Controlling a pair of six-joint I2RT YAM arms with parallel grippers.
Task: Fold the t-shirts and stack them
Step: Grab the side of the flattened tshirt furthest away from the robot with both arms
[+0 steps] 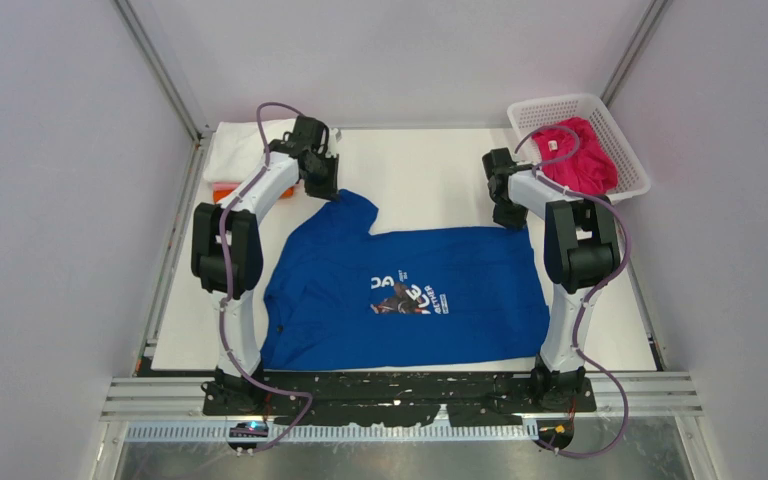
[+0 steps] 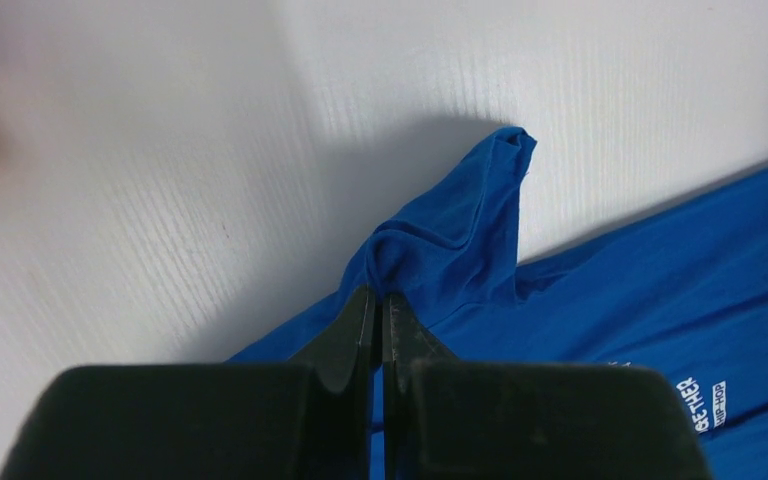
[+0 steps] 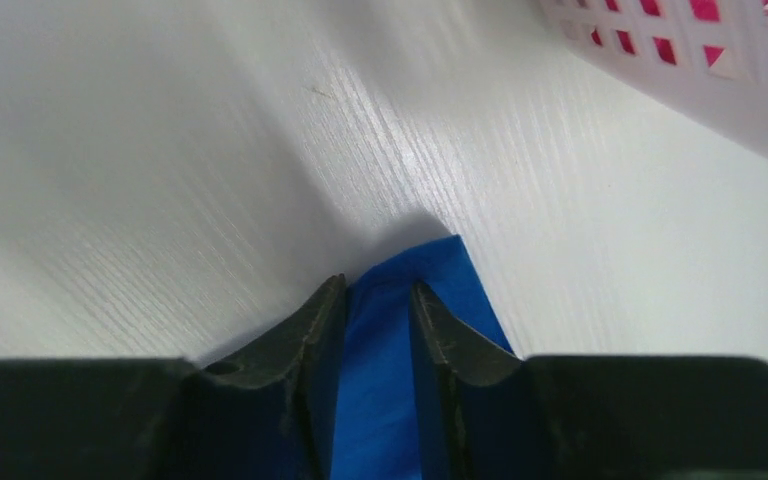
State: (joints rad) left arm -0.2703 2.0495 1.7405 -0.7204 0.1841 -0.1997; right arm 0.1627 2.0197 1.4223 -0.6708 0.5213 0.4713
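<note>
Corner of blue t-shirt (image 3: 385,390) lies between right claw's (image 3: 378,298) fingers (image 3: 310,325).

One blue tee (image 1: 330,280), one magenta tee (image 1: 582,162), one white tee (image 1: 235,150), one orange tee (image 1: 223,191) and one basket (image 1: 558,103).

Open table (image 1: 430,165) beyond blue t-shirt (image 1: 320,300) (basket (image 1: 550,103) far right)

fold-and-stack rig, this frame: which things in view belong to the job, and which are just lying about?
Job:
- blue t-shirt, spread flat
- magenta t-shirt
- white t-shirt, far left corner
- orange cloth showing under it

Lying about:
- white lattice basket, holding the magenta one
- table
</note>
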